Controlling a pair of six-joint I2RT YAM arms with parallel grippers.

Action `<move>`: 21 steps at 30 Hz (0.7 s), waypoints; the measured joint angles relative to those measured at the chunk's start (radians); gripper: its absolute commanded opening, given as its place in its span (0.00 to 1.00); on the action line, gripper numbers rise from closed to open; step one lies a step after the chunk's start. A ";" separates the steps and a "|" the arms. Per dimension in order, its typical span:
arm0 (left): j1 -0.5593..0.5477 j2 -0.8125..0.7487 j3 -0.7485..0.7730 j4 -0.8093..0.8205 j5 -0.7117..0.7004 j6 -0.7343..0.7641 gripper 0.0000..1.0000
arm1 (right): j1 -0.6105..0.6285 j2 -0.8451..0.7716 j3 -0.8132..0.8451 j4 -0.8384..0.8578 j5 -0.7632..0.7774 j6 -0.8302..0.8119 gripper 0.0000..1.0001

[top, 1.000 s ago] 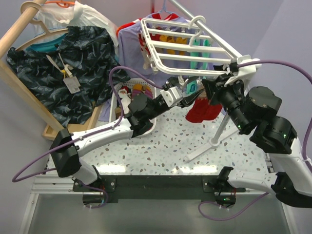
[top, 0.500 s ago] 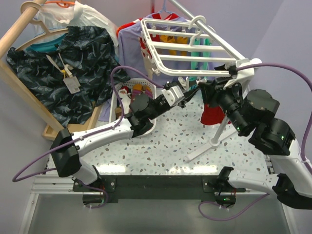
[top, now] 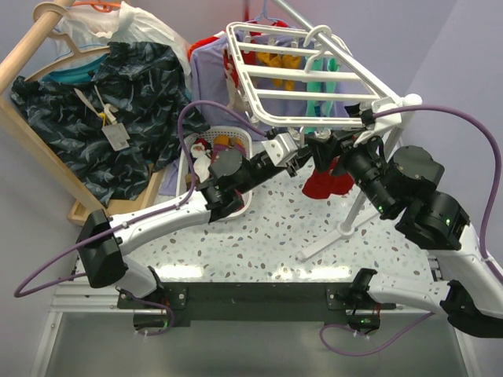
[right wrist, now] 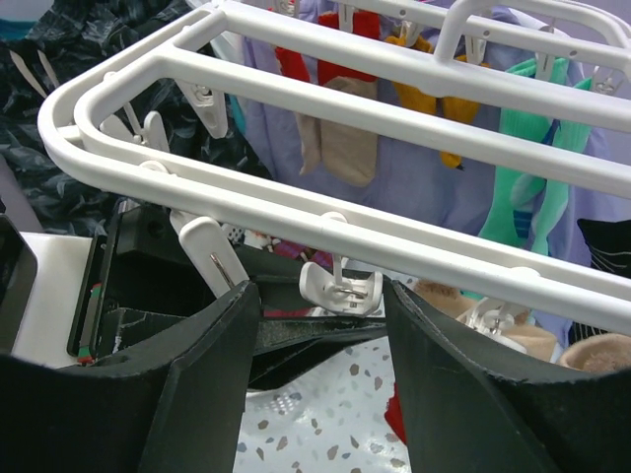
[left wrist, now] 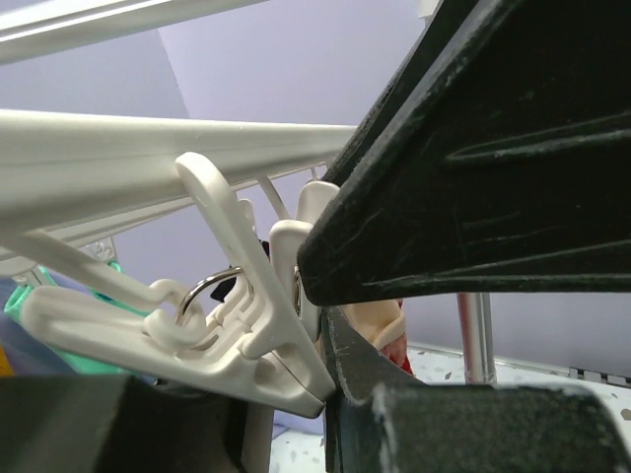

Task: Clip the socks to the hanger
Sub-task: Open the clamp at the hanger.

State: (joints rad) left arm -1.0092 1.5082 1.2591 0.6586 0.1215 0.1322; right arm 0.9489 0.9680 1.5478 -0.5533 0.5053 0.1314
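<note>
A white basket (top: 238,135) at the bench's (top: 259,228) 10 o'clock corner holds a red-and-white sock (top: 203,151) and something orange, pressed against the hanging shirts. The speckled bench lies open from the centre down to 6 o'clock, with a white stand foot (top: 326,242) crossing at 4 o'clock. Under the near bar of the hanger (top: 314,75) the two arms meet almost nose to nose. The left tool (top: 292,157) is clenched on a white clip (left wrist: 251,330), while the right tool (right wrist: 320,296) gapes wide with nothing in it. A bright red sock (top: 326,184) hangs just below at 1 o'clock; what holds it is hidden. Since a second ago the right tool has slid toward 9 o'clock along the bar, and the sock has swung out and back
</note>
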 measured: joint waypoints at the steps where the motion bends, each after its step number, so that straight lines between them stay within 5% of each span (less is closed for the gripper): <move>1: 0.000 -0.002 0.000 -0.005 0.000 -0.004 0.00 | 0.000 0.001 0.000 0.005 0.000 -0.002 0.58; 21: 0.000 -0.027 0.000 -0.050 0.005 -0.045 0.00 | 0.000 0.022 -0.060 0.095 0.084 -0.038 0.57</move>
State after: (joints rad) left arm -1.0088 1.4807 1.2591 0.6090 0.1268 0.0872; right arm 0.9489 0.9897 1.4876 -0.4587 0.5896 0.0933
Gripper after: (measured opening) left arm 0.245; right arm 0.572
